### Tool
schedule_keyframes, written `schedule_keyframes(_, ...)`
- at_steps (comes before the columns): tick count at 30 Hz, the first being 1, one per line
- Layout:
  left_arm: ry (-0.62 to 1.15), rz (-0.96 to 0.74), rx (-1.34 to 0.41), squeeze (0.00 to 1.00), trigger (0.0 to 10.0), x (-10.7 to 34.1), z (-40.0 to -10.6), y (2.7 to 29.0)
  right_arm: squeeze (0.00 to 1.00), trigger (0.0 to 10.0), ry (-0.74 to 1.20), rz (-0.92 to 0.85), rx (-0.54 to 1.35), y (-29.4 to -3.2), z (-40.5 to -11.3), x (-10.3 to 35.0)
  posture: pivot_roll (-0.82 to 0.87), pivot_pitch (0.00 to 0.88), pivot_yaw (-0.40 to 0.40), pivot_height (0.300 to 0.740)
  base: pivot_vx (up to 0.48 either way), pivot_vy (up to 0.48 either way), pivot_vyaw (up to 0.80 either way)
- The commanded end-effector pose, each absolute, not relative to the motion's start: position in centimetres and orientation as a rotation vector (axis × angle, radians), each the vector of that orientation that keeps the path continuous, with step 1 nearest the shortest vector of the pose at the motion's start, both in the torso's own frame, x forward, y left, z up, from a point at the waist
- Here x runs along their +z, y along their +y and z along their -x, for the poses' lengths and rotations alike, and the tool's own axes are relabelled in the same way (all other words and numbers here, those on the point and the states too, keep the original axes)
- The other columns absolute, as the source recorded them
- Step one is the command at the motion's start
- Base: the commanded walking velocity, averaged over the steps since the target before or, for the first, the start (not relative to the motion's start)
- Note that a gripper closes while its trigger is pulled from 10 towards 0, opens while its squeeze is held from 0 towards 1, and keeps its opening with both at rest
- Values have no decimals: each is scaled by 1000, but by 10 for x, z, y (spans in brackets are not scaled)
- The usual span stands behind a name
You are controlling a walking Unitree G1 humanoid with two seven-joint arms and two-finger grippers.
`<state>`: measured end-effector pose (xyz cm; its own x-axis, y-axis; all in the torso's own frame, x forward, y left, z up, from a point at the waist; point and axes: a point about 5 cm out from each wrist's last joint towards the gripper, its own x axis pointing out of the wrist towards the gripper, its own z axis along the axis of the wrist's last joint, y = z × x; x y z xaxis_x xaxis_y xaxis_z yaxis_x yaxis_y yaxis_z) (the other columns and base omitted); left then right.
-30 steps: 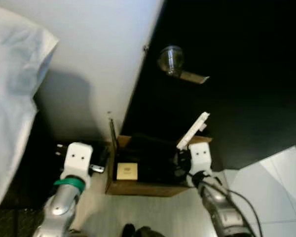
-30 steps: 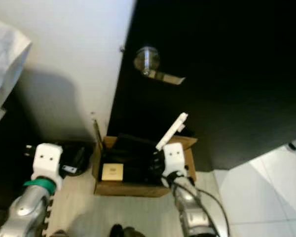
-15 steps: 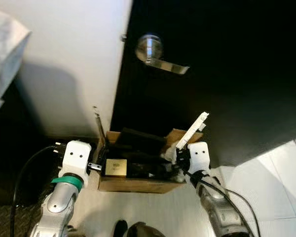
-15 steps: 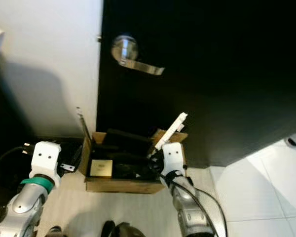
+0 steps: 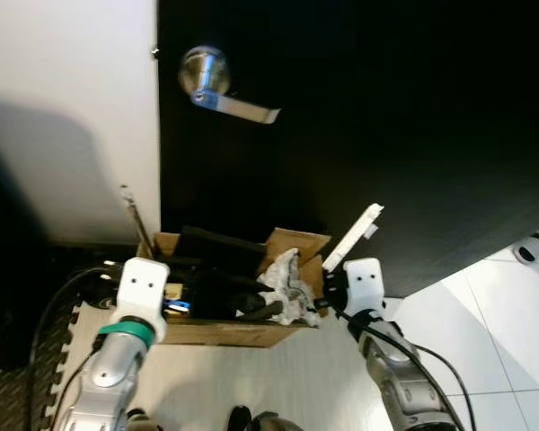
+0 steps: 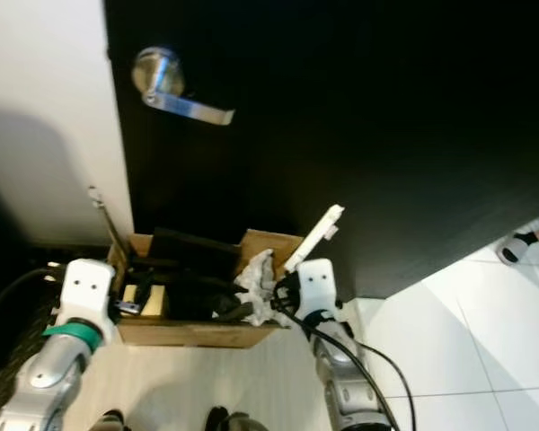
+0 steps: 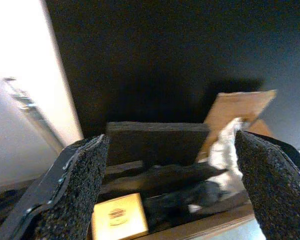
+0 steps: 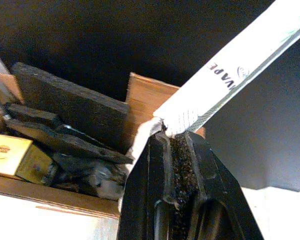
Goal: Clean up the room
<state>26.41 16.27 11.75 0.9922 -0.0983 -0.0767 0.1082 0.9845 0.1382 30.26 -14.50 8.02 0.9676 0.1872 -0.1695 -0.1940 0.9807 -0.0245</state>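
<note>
Head views: cardboard box (image 5: 217,330) on the floor, set against the foot of a black door (image 5: 386,135) w/ lever handle (image 5: 211,79); box holds dark foam slabs (image 8: 70,107), a small yellow carton (image 7: 119,223) and crumpled paper (image 5: 283,285) at its right end. Right end effector (image 8: 177,131) is closed on one end of a flat white packet (image 5: 352,236), held just beside the box's right edge, packet angled up toward the door. Left end effector (image 7: 170,195) is spread wide, holding nothing, aimed into the box from its left end. Step in hand, as judged: dropping rubbish into the box. Next move calls for carrying the packet over the box opening, then releasing; its length may catch on the raised flap (image 5: 298,244).
</note>
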Motion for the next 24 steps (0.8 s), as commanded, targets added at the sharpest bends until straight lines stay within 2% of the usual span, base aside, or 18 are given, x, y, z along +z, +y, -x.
schedule_keyframes(1,107,-127,-101,0,10000,112,-261,165,0,10000,202,29,175,-149,-298,73,57,180,-216,740,0,480,0)
schedule_keyframes(6,109,-139,-101,0,10000,111,-261,165,0,10000,202,29,174,-149,-298,73,57,180,-216,740,0,480,0)
schedule_keyframes(24,54,-151,-120,0,10000,118,-263,162,0,10000,192,72,189,-149,-298,74,58,167,-211,740,0,0,0)
